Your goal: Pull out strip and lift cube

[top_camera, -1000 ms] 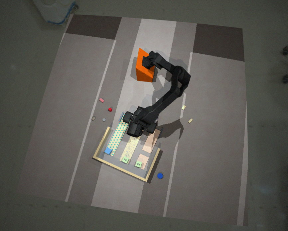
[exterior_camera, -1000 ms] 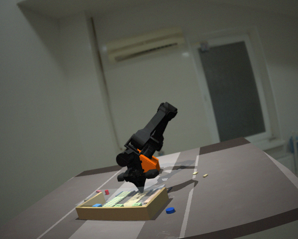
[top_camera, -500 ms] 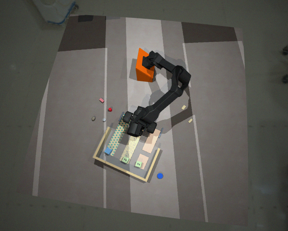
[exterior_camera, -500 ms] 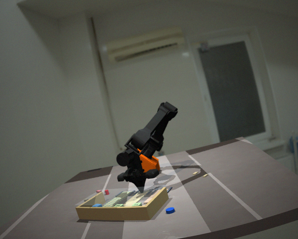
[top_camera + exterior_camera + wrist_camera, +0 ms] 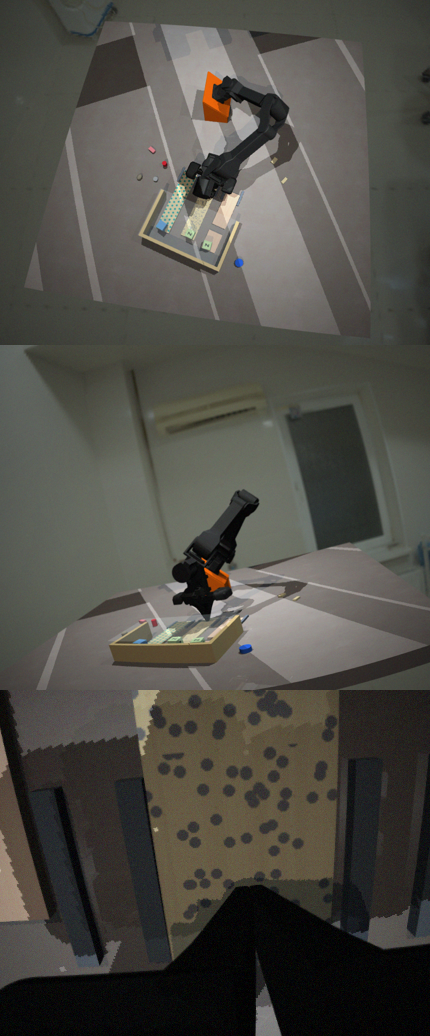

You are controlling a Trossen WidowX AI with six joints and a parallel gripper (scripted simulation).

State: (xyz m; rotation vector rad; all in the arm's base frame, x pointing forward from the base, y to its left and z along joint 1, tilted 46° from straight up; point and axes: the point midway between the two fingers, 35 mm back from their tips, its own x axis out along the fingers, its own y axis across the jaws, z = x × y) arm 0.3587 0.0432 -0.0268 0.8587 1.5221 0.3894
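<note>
A yellow strip with grey speckles (image 5: 199,214) (image 5: 240,810) lies in the middle, with no gap in its visible part. A green cube marked Z (image 5: 189,233) (image 5: 175,639) sits on its far end. A plain pinkish strip (image 5: 227,210) is split by a gap from its far piece (image 5: 214,237), which carries another green Z cube (image 5: 206,245) (image 5: 197,640). A teal-dotted strip (image 5: 173,207) carries a blue cube (image 5: 162,225) (image 5: 139,641). My gripper (image 5: 207,620) (image 5: 249,899) is shut and empty, tips over the speckled strip's near end; contact is unclear. The arm hides that end in the top view.
A wooden-walled tray (image 5: 179,252) (image 5: 163,653) surrounds the strips' far ends, with a see-through cover over them. Slate-blue bars (image 5: 362,845) (image 5: 240,198) flank the near ends. A blue disc (image 5: 239,262) (image 5: 246,648) lies outside the tray. A red cylinder (image 5: 164,163) and a pink block (image 5: 152,149) lie apart.
</note>
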